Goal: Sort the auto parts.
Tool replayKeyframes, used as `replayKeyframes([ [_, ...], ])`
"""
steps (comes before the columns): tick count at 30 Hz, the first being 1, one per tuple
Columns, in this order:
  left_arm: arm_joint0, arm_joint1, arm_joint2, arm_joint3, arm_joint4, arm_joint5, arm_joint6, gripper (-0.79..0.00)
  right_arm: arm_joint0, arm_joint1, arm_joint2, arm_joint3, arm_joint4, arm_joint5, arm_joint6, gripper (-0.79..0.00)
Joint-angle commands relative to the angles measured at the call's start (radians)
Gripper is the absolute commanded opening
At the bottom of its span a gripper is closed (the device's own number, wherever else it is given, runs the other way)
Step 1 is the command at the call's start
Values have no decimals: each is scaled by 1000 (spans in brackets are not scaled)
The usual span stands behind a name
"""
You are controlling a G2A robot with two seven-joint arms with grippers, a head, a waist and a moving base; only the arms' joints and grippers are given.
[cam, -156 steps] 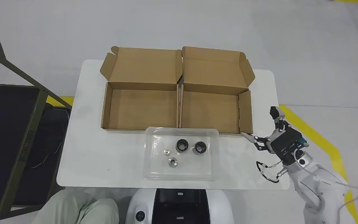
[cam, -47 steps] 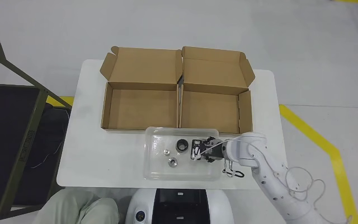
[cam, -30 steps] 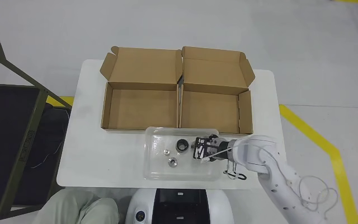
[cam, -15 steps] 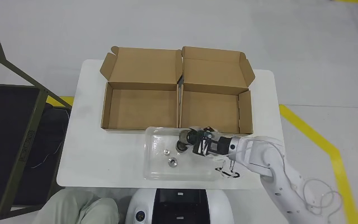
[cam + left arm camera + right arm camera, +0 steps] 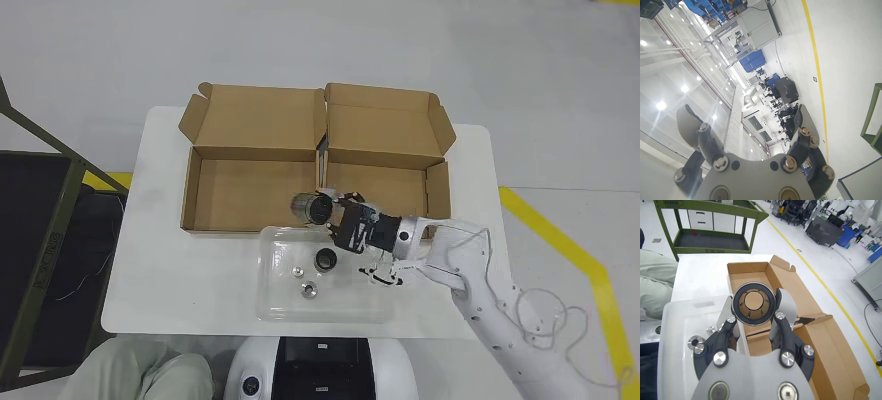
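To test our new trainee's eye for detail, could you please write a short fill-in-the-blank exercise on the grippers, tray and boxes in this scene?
The right gripper is ____ on a ring-shaped bearing.
The clear tray holds ____ loose parts.
The left gripper has its jaws ____, with nothing between them.
Beyond the tray stand ____ open cardboard boxes.
Missing words: shut; three; open; two.

No text, number or sign is clear enough to read. A pale label (image 5: 703, 304) on the tub (image 5: 672, 317) is blurred, and white marks on the distant blue cabinets (image 5: 753, 60) are too small.
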Motion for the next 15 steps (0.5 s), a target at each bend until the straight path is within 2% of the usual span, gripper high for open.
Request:
replayKeyframes([
  [1, 0, 0, 0, 0, 0, 0, 0, 0, 2, 1, 14, -13, -10, 19, -27, -785],
  [8, 0, 0, 0, 0, 0, 0, 0, 0, -5, 6, 65, -76, -15, 27, -115, -785],
  [15, 0, 0, 0, 0, 0, 0, 0, 0, -12, 7, 108, -105, -34, 89, -223, -785],
])
